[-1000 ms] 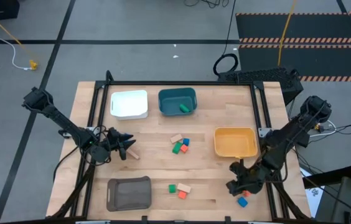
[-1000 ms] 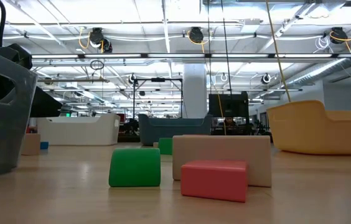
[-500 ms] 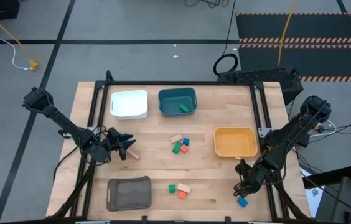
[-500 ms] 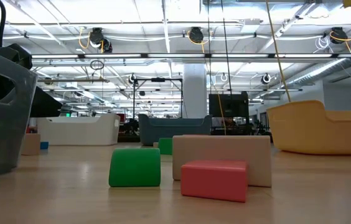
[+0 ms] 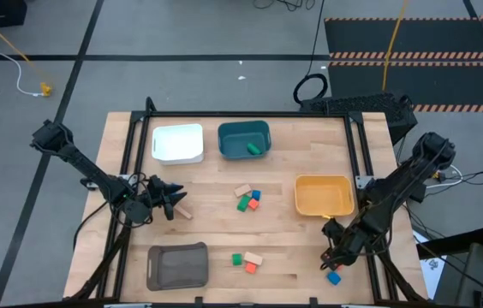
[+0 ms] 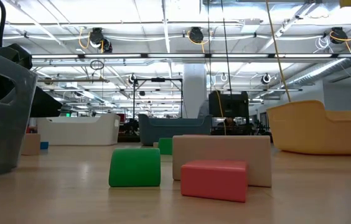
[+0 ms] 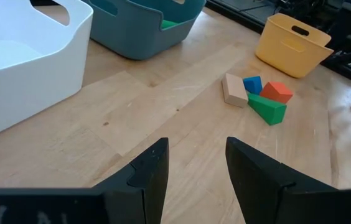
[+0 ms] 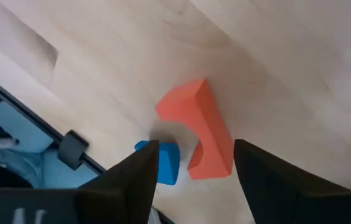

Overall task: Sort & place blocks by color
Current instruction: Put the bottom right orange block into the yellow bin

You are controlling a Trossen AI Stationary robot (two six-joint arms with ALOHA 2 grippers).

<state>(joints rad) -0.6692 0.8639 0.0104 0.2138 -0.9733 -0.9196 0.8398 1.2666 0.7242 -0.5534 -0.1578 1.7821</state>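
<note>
A red-orange arch block (image 8: 201, 124) lies on the table at the near right, with a blue block (image 8: 166, 163) (image 5: 334, 278) beside it. My right gripper (image 8: 194, 150) (image 5: 336, 251) hovers over them, open, one finger on either side of the arch without touching it. My left gripper (image 7: 197, 165) (image 5: 169, 205) waits open at the table's left, and a tan block (image 5: 184, 212) lies just beside it. Several more blocks lie in a centre cluster (image 5: 247, 198). Three others lie in a near cluster (image 5: 246, 260), seen as green (image 6: 135, 167), tan (image 6: 222, 158) and red (image 6: 214, 179). A green block (image 5: 253, 149) lies in the teal bin.
A white bin (image 5: 178, 143) and a teal bin (image 5: 235, 137) stand at the far side, a yellow bin (image 5: 324, 195) at the right and a grey bin (image 5: 177, 265) at the near left. The black frame rail (image 8: 70, 146) runs close in front of the blue block at the table's edge.
My right gripper has shifted a little toward the table's right edge and turned above the arch and the blue block. Both blocks have stayed in place on the table.
</note>
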